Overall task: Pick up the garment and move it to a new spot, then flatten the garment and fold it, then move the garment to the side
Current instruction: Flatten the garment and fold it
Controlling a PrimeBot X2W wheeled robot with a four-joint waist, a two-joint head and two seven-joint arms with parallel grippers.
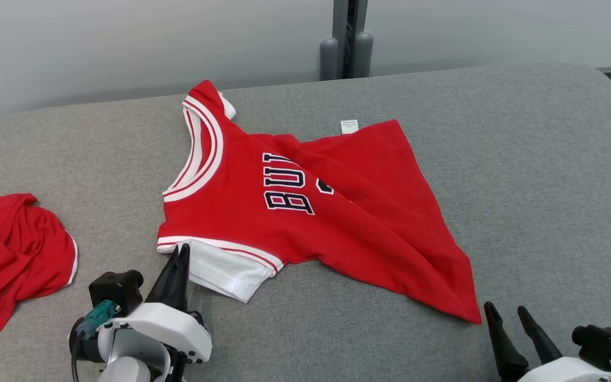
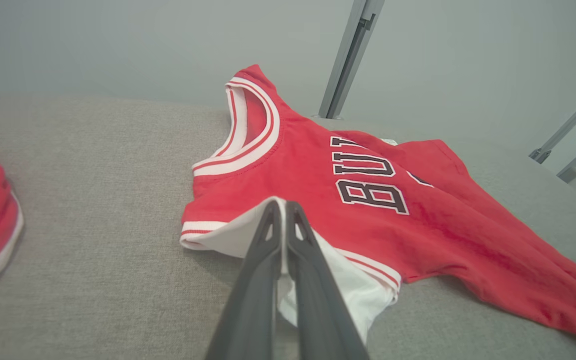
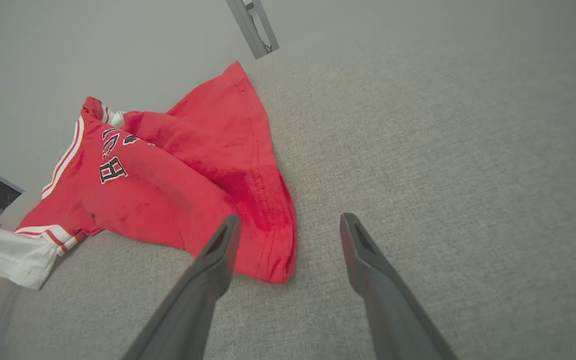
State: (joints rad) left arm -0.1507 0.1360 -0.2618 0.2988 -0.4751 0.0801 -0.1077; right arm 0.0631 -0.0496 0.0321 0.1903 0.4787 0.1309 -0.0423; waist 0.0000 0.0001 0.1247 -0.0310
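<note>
Left wrist view puts the left gripper [image 2: 283, 202] clenched on the white sleeve [image 2: 218, 237] of the garment [image 2: 368, 220], biting only its thin front edge. A hold that shallow may slip as the arm lifts. The right gripper [image 1: 504, 307] stands released just beside the hem corner [image 1: 467, 310], holding nothing, so a one-sided lift would likely bunch the cloth. Farther back, the garment lies on the grey cushion [image 1: 523, 185] with its far side folded over, a crease that dragging could deepen. The second red cloth [image 1: 14, 249], off to the left, could snag.
</note>
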